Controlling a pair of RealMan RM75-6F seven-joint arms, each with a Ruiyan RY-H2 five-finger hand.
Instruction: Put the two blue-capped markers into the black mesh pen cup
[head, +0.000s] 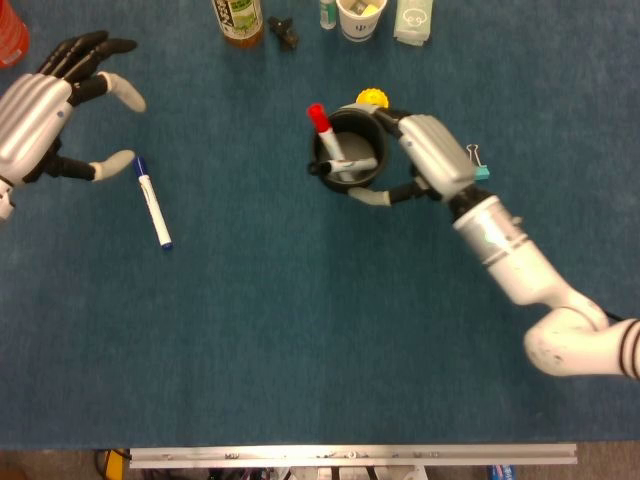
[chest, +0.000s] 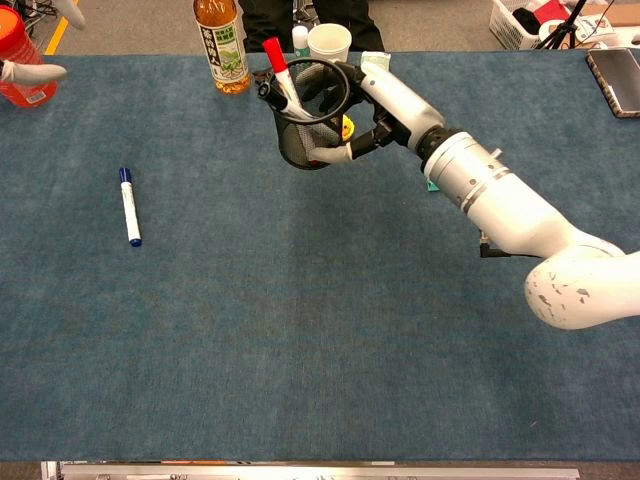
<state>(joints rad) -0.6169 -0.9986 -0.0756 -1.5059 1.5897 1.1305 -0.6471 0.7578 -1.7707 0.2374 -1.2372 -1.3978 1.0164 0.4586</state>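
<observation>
My right hand (head: 432, 160) grips the black mesh pen cup (head: 350, 162) by its side and holds it tilted. A red-capped marker (head: 322, 128) sticks out of the cup, and a second marker with a dark end (head: 346, 166) lies inside; its cap colour is unclear. In the chest view the right hand (chest: 388, 100) holds the cup (chest: 305, 138) in front of the paper cup. One blue-capped marker (head: 153, 205) lies flat on the cloth at the left (chest: 129, 206). My left hand (head: 45, 110) hovers at the far left with fingers spread, holding nothing, just left of that marker.
Along the far edge stand a tea bottle (chest: 221, 45), a paper cup (chest: 329, 40), a white packet (head: 413, 20) and a red bottle (chest: 15, 55). A yellow duck (head: 372, 97) sits right behind the cup; a teal binder clip (head: 478, 168) lies by my right wrist.
</observation>
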